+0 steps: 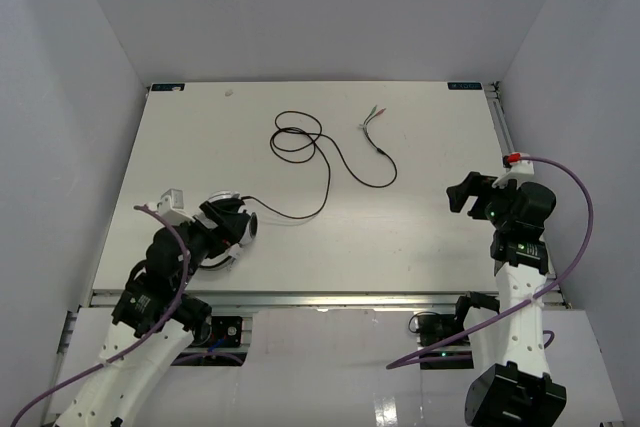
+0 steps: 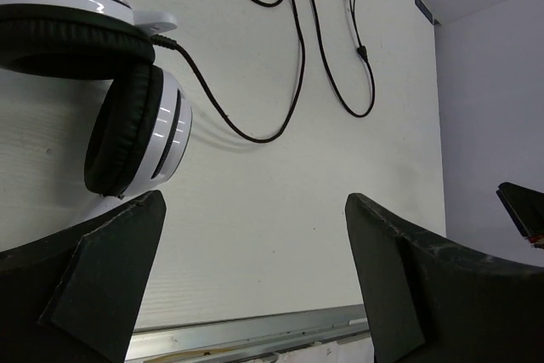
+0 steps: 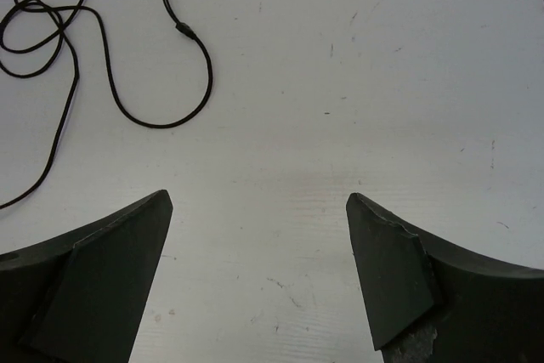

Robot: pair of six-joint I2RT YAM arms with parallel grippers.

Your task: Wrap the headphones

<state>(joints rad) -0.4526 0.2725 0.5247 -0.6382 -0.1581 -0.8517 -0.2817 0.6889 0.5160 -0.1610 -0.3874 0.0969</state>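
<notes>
Headphones (image 2: 127, 125) lie on the near-left part of the white table (image 1: 420, 237), close in front of the left gripper (image 2: 253, 210); in the left wrist view the 2 ear cups, white shells with black cushions, sit to the upper left of the fingers, apart from both of them; the left gripper is spread wide and grasps nothing, with only bare table between its jaws. The thin black cable (image 1: 327, 169) leaves the upper ear cup, runs right and then toward the far side, forms a loose tangle of loops near the far centre of the table, curves back through a wide bend, and ends in small coloured plugs (image 1: 372, 115), 1 green and 1 pink, lying right of the loops; the cable is unwound and lies flat on the table. The right gripper (image 3: 259, 201) hovers over the right side of the table, well apart from the headphones; its jaws are likewise released and hold nothing, and its wrist view shows the cable's bend beyond its left finger, not touching it.
</notes>
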